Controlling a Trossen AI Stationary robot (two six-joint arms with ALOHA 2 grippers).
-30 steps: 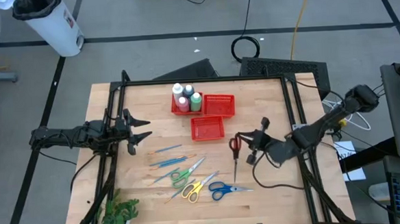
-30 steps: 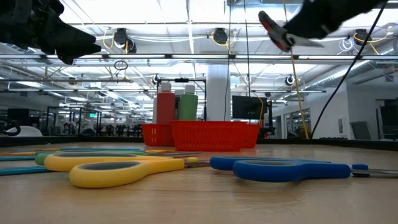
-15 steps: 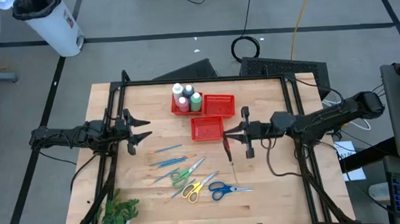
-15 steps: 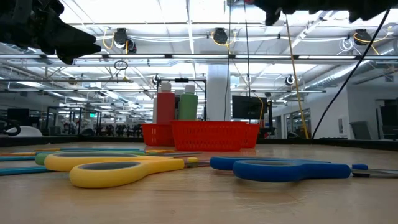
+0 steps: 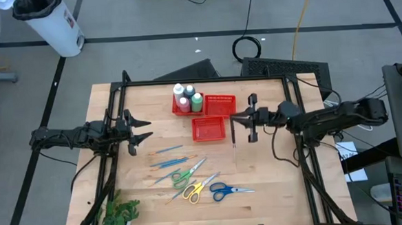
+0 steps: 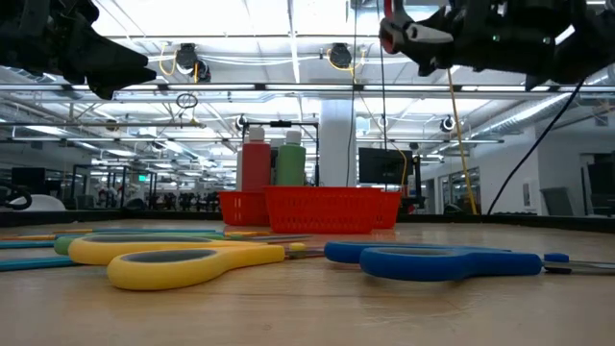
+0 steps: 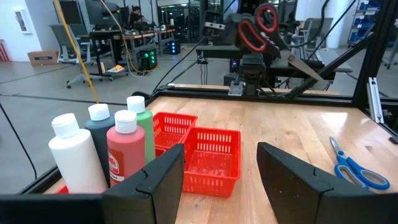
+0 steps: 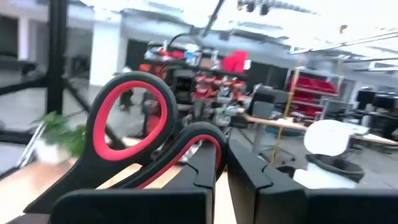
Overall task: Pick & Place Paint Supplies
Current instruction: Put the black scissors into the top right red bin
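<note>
My right gripper (image 5: 243, 118) hangs over the table just right of the three red mesh baskets (image 5: 215, 116), shut on the red-handled scissors (image 5: 233, 133). Several white-capped bottles (image 5: 186, 98) stand in the far-left basket. Green (image 5: 185, 173), yellow (image 5: 195, 188) and blue scissors (image 5: 227, 190) lie flat on the wood toward the near edge. Thin blue and orange brushes (image 5: 170, 157) lie just left of them. My left gripper (image 5: 145, 129) waits open above the table's left side. My right gripper pinches the red scissors between its two fingers (image 8: 205, 168) at the handle end, beside the smaller loop (image 8: 196, 140). It comes in level from the table's right. The scissors are lifted clear, handles (image 7: 256, 28) up, the closed blades (image 7: 305, 65) slanting down toward the near edge.
A black frame rail (image 5: 206, 80) runs round the tabletop. A green leafy plant (image 5: 120, 216) sits at the near-left corner. Bare wood (image 5: 273, 171) lies right of the scissors on the table.
My right gripper has carried the red scissors from the table's right-middle toward the far edge, ending beside the baskets, its arm straightening out level. The scissors have stayed lifted clear, their blades still pointing toward the near edge.
</note>
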